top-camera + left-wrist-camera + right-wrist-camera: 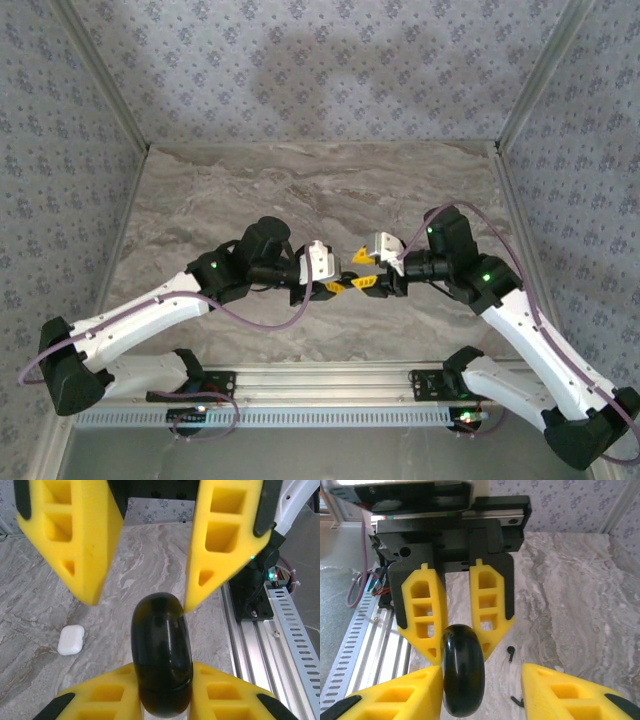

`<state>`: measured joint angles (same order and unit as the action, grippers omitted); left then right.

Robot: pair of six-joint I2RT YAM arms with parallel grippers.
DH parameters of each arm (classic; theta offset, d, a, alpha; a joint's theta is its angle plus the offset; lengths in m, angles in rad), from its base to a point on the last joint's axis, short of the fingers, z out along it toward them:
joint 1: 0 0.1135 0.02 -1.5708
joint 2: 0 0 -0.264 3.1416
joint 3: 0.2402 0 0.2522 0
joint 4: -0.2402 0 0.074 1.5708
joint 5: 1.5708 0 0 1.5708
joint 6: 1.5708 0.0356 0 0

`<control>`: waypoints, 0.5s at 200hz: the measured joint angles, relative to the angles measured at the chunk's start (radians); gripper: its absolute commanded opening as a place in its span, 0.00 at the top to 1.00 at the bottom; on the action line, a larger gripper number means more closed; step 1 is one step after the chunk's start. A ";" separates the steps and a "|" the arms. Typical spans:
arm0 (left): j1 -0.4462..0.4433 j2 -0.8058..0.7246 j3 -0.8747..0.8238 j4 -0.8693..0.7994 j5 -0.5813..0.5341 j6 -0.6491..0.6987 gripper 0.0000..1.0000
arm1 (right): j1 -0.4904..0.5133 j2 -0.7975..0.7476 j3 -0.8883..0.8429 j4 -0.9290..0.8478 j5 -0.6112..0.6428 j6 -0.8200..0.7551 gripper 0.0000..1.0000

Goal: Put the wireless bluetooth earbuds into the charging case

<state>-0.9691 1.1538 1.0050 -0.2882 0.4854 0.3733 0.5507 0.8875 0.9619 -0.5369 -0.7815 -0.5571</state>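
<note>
Top view: both end effectors met above the counter (pixel 300 180).

Left wrist: the left end effector (pixel 163 667) clamped the black charging case (pixel 161 640), which looked closed.

Right wrist: the right end effector (pixel 490 675) stood wide beside the case. The 2 earbuds (pixel 511 651) lay on the counter, neither inserted.

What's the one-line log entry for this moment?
left gripper: shut on black case | right gripper: open around it | earbuds: on table | white case: on table

Yellow fingers (pixel 75 540), blk charging case (pixel 161 655), blk earbuds (pixel 511 652), grey marbled table (pixel 150 555), white box (pixel 71 640)
</note>
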 measured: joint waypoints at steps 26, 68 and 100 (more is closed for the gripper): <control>0.000 0.000 -0.001 0.000 0.001 -0.001 0.77 | -0.031 -0.009 0.000 0.022 -0.004 0.019 0.54; 0.000 0.000 -0.001 0.003 0.001 -0.012 0.77 | -0.059 -0.010 -0.003 0.042 0.002 0.038 0.54; 0.000 -0.010 -0.029 0.049 0.000 -0.035 0.77 | -0.069 -0.011 -0.015 0.054 0.000 0.054 0.51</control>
<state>-0.9691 1.1439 0.9760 -0.2390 0.4858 0.3386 0.4812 0.8768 0.9470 -0.4831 -0.7811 -0.5034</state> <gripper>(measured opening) 0.228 0.475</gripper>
